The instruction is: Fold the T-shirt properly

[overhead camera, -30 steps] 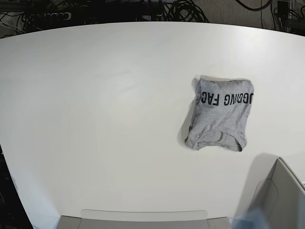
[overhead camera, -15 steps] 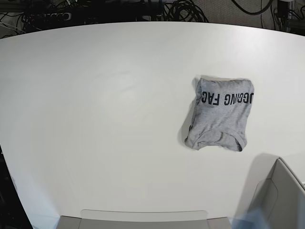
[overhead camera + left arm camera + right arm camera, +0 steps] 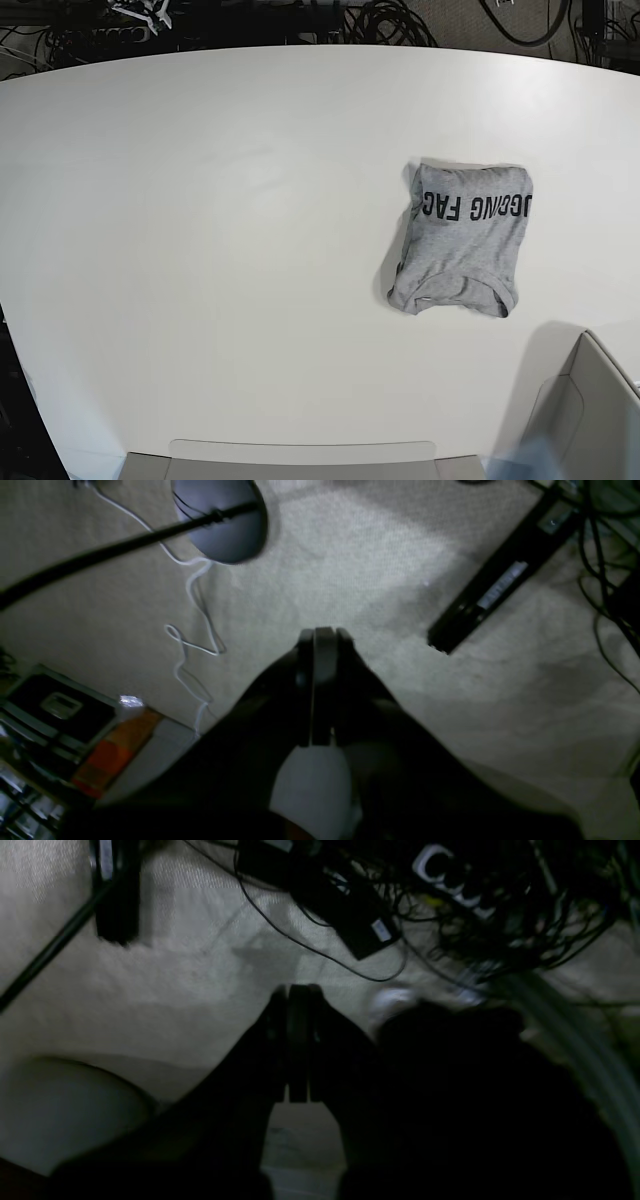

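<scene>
The T-shirt (image 3: 462,238) lies folded into a compact grey rectangle on the right half of the white table (image 3: 220,250), black lettering face up along its far edge and the collar at its near edge. Neither arm shows in the base view. In the left wrist view my left gripper (image 3: 320,635) is shut with nothing between its fingers, pointing at carpeted floor. In the right wrist view my right gripper (image 3: 296,990) is likewise shut and empty, hanging over floor and cables.
A grey box edge (image 3: 590,400) juts in at the table's near right corner, and a flat grey panel (image 3: 300,458) lies along the near edge. Cables (image 3: 380,20) run behind the far edge. Under the left gripper are a black bar (image 3: 500,580) and a lamp base (image 3: 220,515).
The T-shirt has not moved. Both arms stay out of the base view. Only some small items behind the table's far left edge and a black cable behind its far right edge look shifted.
</scene>
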Tool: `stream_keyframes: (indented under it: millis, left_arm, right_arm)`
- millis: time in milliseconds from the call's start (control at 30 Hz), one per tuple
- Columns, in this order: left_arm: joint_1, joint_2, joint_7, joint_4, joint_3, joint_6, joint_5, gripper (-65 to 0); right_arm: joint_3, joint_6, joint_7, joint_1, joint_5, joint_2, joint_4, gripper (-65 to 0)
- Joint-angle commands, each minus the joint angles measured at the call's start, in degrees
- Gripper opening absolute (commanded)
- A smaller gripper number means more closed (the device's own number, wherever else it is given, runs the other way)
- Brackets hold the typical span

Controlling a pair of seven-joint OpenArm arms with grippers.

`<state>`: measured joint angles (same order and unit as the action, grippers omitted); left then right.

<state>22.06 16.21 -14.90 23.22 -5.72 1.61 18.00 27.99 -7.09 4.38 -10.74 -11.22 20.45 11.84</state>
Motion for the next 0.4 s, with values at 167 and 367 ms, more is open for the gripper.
stream_keyframes:
  millis: [167, 367]
  left_arm:
    - [0.66, 1.33, 0.35, -0.06, 0.05, -0.6, -0.11, -65.0]
    - [-1.54, 0.98, 0.17, -0.15, 0.22, -0.6, -0.11, -65.0]
  right_arm:
    - [0.01, -0.07, 0.06, -0.47, 1.07, 1.05, 2.27, -65.0]
    - [0.01, -0.07, -0.03, -2.84, 0.89, 1.05, 6.05, -65.0]
